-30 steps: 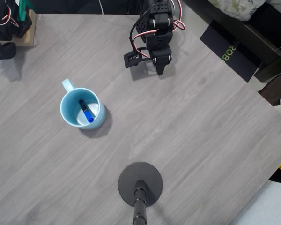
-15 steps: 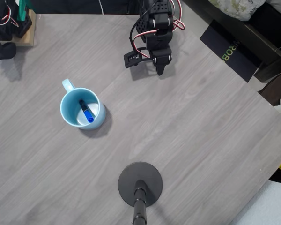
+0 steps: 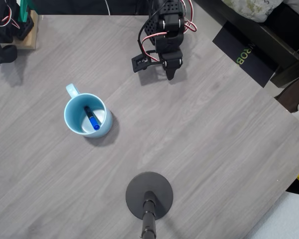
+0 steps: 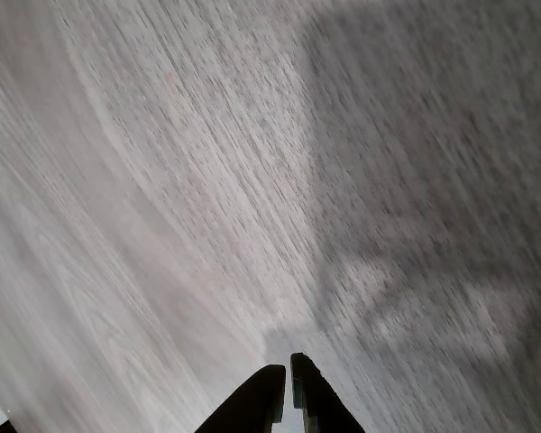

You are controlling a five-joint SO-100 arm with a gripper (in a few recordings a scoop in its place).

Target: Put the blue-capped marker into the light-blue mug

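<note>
Overhead view, left to right: the pale sky-blue round ceramic mug (image 3: 87, 115) stands upright left of centre on the grey wood-grain table (image 3: 214, 144), loop handle toward upper left, open tabletop all around it. The slim dark marker with bright blue cap (image 3: 91, 118) lies tilted inside the mug, cap end lowest in frame; both its ends are visible inside the mug. A black round stand base (image 3: 149, 195) sits near the bottom edge, its pole cut off by the frame. The black arm is folded at the top centre, well apart from the mug; gripper (image 3: 170, 74) points down-frame just over the table. Wrist view: gripper (image 4: 284, 390) fingers pressed together, nothing between them, table beneath blurred.
</note>
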